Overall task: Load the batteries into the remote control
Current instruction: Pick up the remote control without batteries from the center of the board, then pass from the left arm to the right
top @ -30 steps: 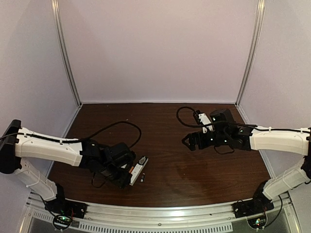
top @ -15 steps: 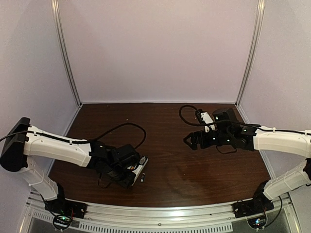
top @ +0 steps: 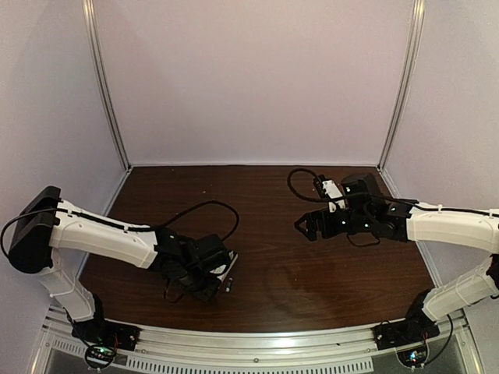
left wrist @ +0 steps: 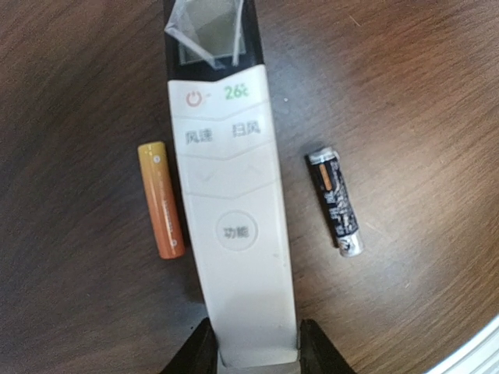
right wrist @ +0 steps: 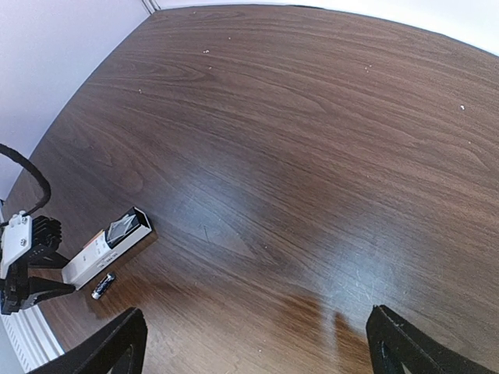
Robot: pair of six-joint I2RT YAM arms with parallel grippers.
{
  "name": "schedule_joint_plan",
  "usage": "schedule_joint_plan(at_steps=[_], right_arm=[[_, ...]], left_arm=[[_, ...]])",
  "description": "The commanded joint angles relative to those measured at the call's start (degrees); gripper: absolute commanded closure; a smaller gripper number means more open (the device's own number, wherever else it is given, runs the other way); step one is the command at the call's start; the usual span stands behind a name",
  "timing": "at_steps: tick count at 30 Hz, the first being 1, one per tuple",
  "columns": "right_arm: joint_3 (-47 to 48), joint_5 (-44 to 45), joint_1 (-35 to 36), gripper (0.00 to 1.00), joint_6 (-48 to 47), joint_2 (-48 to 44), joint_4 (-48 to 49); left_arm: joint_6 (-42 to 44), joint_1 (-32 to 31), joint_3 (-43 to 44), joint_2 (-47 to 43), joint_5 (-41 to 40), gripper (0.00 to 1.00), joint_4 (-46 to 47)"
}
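The slim white rectangular plastic remote control (left wrist: 234,202) lies buttons-up on the dark wooden table (right wrist: 312,117), an orange cylindrical battery (left wrist: 161,199) and a black pale-tipped battery (left wrist: 334,201) flanking it. The left hand (left wrist: 257,351) pinches its near end; the right hand (right wrist: 257,343) hangs spread, well apart. Risk: an end grip (little overlap) may pivot, scattering batteries. A second ago the left hand sat further left and higher.

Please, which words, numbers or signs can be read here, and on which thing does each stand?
"26°C" in green, beside a red power sign: slim white plastic remote control.
"风速", "扫风", "功能": the remote control's buttons.
Print on the small black cylindrical battery: too small to read.
Print on the small orange cylindrical battery: too faint.
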Motion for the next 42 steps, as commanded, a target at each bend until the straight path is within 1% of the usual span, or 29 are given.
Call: schedule_joint_plan(at_steps=[1,10,14,23,28,31,36,39,41,42], right_arm=[[0.3,0.0,-0.5,0.00,0.4,-1.1,-1.1],[0.0,0.2,-0.8,0.00,0.4,-1.1,-1.1],[0.1,0.1,-0.8,0.00,0.4,-0.9,-0.9],[0.6,-0.8,-1.1,0.00,0.6,-0.6,-0.6],[1.5,-1.6,-1.4,0.00,0.5,-1.0,-0.8],[2.0,-3.8,-1.7,0.00,-0.6,-1.9,-0.6],[2.3,-10.8,-1.7,0.00,-3.9,-6.5,1.1],[2.7,-15.1,-1.7,0.00,-4.3,-8.3,1.2],[2.5,-20.2,-1.6,0.00,-3.9,-9.3,2.5],[2.3,-23.3,-1.6,0.00,-3.2,-9.6,3.5]], left_arm=[[-0.1,-0.3,2.2,1.6,-1.1,0.62,1.6],[-1.6,-0.4,2.6,2.7,-2.0,0.69,1.1],[-2.7,-0.4,3.1,2.3,-3.0,0.75,0.0],[-2.9,-0.4,5.9,-4.6,-6.0,0.85,-1.3],[-0.5,-0.3,8.7,-10.2,-5.7,0.86,-0.8],[4.9,-0.2,10.4,-13.2,-1.1,0.86,1.8],[14.6,1.2,13.0,-16.6,9.9,0.86,3.3],[16.8,3.9,11.4,-20.1,18.5,0.86,6.5],[17.5,6.2,9.1,-22.4,26.6,0.86,10.7],[17.9,7.1,8.1,-23.2,29.3,0.86,12.5]])
